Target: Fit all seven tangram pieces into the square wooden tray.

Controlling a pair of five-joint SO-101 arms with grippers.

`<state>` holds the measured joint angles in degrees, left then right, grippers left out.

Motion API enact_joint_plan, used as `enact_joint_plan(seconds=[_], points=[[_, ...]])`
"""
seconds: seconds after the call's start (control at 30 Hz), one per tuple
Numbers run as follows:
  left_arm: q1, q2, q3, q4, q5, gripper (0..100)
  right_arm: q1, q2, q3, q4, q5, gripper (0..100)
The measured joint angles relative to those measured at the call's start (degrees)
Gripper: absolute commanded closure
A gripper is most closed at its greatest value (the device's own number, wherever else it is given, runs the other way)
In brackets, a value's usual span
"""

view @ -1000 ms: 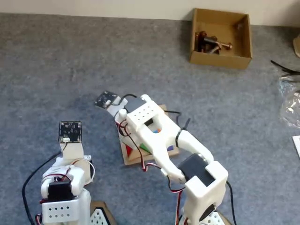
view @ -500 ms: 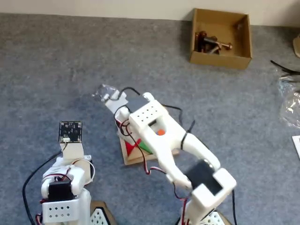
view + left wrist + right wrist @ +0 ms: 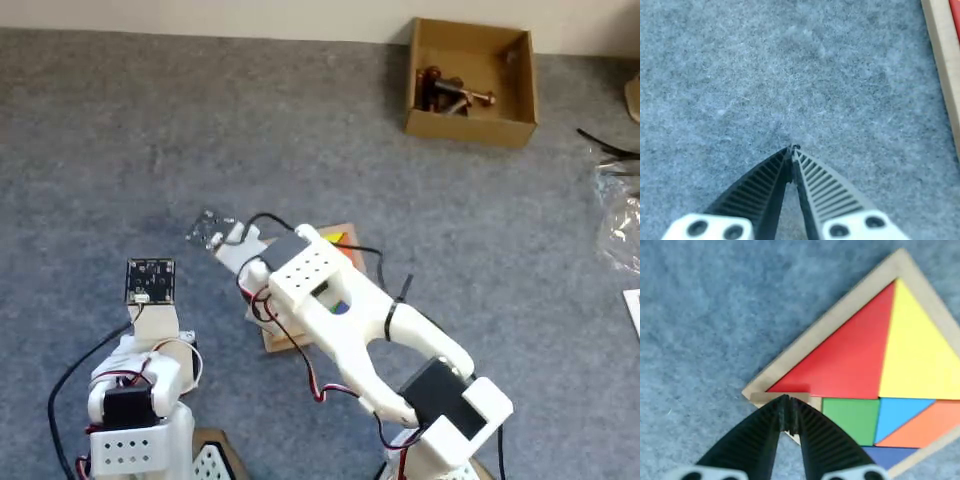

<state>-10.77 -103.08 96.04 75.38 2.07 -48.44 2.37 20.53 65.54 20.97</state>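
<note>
The pale wood tray [image 3: 827, 326] has a red triangle [image 3: 845, 365], yellow triangle [image 3: 915, 355], green square [image 3: 850, 417], light blue triangle [image 3: 897, 412], orange piece [image 3: 920, 427] and a darker piece [image 3: 885, 456], perhaps navy. The table [image 3: 700, 300] is mottled grey.

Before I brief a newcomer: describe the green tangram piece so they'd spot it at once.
Find the square wooden tray on the grey felt. Near its corner by the right gripper, the green square borders the large red triangle and a small blue triangle. It alone is green, and square where those are triangles.
</note>
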Motion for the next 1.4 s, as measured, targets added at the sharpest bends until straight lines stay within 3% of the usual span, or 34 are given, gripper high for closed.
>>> enact_joint_plan(seconds=[0.97,1.4], points=[[0.0,0.0,0.0,0.0,0.0,100,-2.2,-1.7,6.2,-3.7,2.0,99.3],[0.0,0.0,0.0,0.0,0.0,100,0.8,-1.6,6.2,-3.8,2.0,99.3]])
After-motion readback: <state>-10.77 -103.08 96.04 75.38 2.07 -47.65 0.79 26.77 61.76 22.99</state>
